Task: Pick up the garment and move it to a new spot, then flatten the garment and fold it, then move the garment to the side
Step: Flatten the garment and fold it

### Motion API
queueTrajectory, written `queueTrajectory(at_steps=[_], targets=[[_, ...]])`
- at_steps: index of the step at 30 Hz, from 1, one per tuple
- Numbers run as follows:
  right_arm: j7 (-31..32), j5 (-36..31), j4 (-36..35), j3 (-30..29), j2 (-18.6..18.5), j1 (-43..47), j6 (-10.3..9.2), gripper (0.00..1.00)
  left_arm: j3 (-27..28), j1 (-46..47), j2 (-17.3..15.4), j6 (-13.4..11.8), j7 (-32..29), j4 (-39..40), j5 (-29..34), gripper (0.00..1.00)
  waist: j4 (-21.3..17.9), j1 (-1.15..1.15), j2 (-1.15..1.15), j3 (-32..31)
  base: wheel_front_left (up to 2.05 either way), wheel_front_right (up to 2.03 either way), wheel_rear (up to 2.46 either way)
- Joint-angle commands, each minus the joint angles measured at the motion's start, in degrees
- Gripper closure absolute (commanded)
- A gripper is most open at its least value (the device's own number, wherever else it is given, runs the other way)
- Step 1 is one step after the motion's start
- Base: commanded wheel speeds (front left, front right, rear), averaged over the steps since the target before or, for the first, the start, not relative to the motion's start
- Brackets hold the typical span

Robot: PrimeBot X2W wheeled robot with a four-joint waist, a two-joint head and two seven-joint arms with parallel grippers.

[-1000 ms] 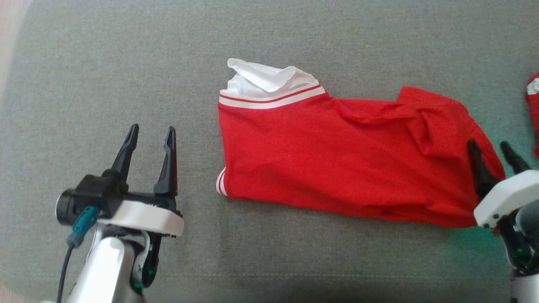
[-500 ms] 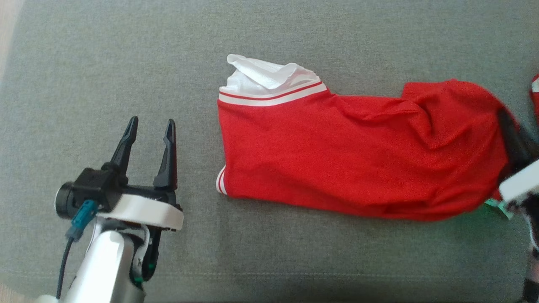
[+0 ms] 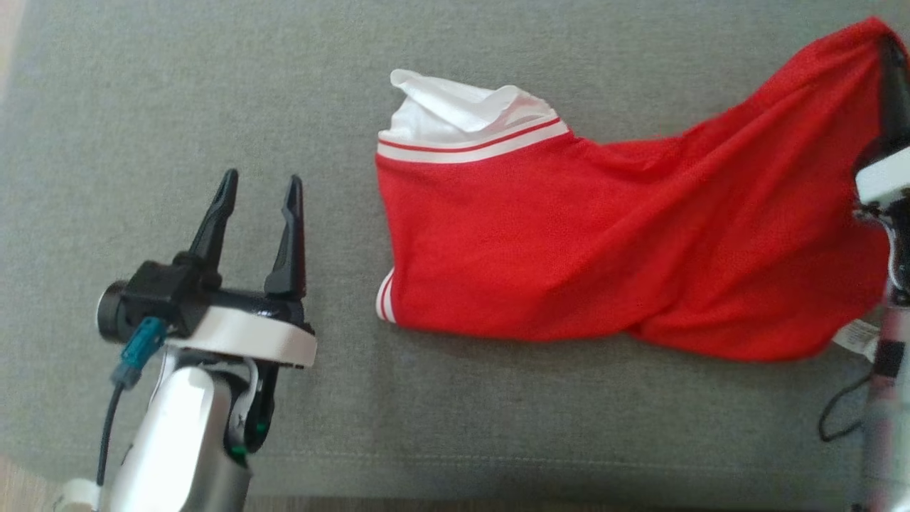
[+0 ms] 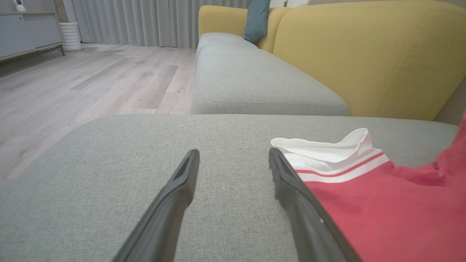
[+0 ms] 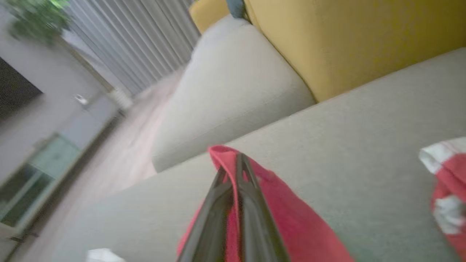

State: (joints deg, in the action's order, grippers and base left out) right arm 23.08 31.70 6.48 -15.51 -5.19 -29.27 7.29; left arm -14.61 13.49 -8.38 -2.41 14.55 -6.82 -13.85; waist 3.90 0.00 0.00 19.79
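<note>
The right gripper, its two dark fingers pressed together, was clamped on a pinch of the red mesh garment with white striped trim, right at its right-hand end. That end stood raised off the grey woven sofa cushion, with cloth draping down from the fingertips in long folds. The other end lay flat near the middle of the cushion, white lining puffed out above the striped band. The left gripper hovered over bare cushion just beside that striped end, fingers spread apart, gripping nothing and clear of the cloth. A mustard-yellow padded backrest ran behind. In the right wrist view, another red-and-white piece of cloth lay apart from the garment.
</note>
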Motion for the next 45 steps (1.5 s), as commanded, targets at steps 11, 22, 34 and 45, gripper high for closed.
queueTrajectory(at_steps=[11, 22, 34, 45], targets=[[-5.19, -10.39, 18.56, -4.85, -1.99, -1.89, 0.20, 1.00, 2.80, 2.59, 0.85, 1.32, 0.44, 1.41, 0.40, 0.00, 1.40, 0.00, 0.00, 2.66, 0.00, 0.00, 0.00], [-21.78, -15.91, 9.18, 3.19, -4.16, 9.78, 0.20, 0.00, 4.09, 0.10, 0.59, 1.72, 0.44, -0.53, 1.79, 0.00, -0.24, 0.00, 0.00, -2.83, 0.00, 0.00, 0.00], [-23.72, -21.60, -14.90, 10.09, 0.52, 25.90, 0.20, 0.00, 4.98, -3.66, -0.80, 0.58, -0.18, 0.11, 1.61, 0.00, -1.44, 0.00, 0.00, -7.68, 0.00, 0.00, 0.00], [-22.16, -20.75, -18.89, 11.60, 2.10, 29.82, 0.20, 0.00, 4.52, -4.48, -1.41, 0.15, -1.57, 1.55, 1.18, 0.00, -1.81, 0.00, 0.00, -7.72, 0.00, 0.00, 0.00]])
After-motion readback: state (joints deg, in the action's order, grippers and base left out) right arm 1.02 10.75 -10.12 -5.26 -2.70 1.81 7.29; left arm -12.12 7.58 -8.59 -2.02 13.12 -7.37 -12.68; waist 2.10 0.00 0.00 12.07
